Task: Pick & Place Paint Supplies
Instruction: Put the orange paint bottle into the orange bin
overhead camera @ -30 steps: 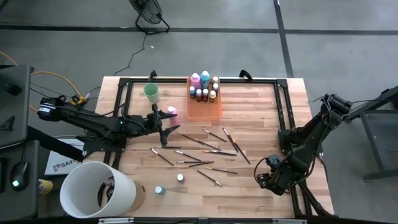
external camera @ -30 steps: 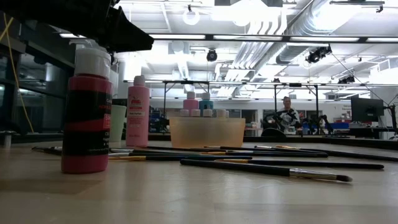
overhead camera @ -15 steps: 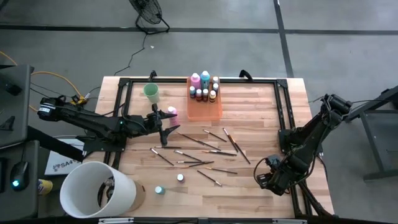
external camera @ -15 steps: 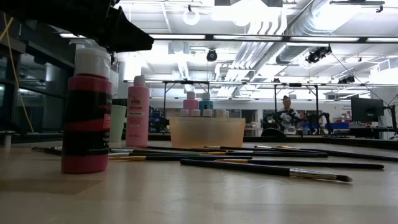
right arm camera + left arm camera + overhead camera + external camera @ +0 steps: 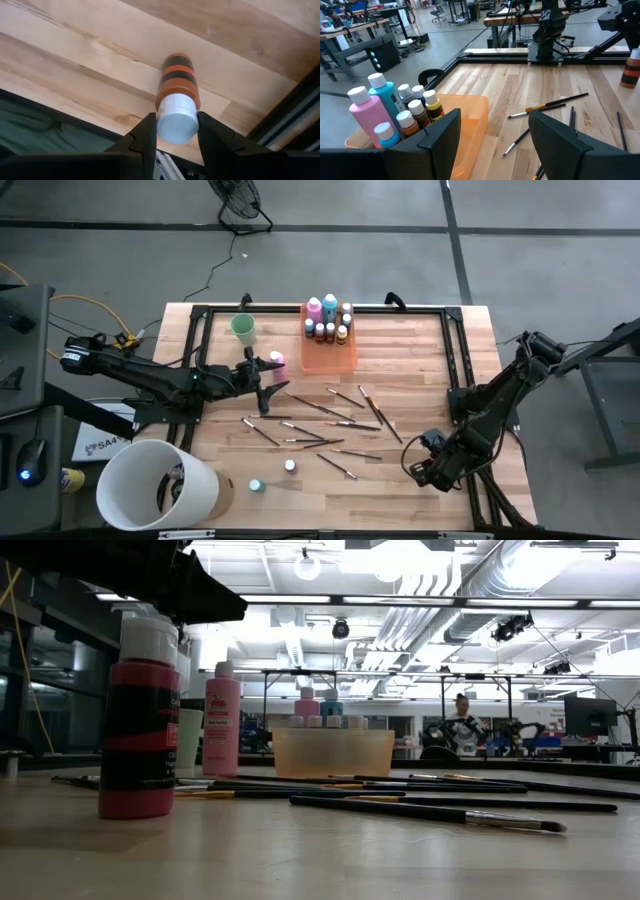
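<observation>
Now my right fingers [image 5: 176, 131] clamp the small orange bottle's [image 5: 177, 85] cap, its long axis pointing straight away, near the counter's [image 5: 420, 360] right front corner; left fingers [image 5: 492, 131] hang open.

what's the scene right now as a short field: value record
table: wooden top, black frame
tray: orange tray at the far edge, pink, teal and small bottles standing in it
cup: mint-green cup left of the tray
brushes: brushes scattered mid-table
loose bottles: pink bottle by the left gripper; two small bottles near the front edge
left gripper: open, empty, mid-table
right gripper: shut on an orange bottle, front right corner
</observation>
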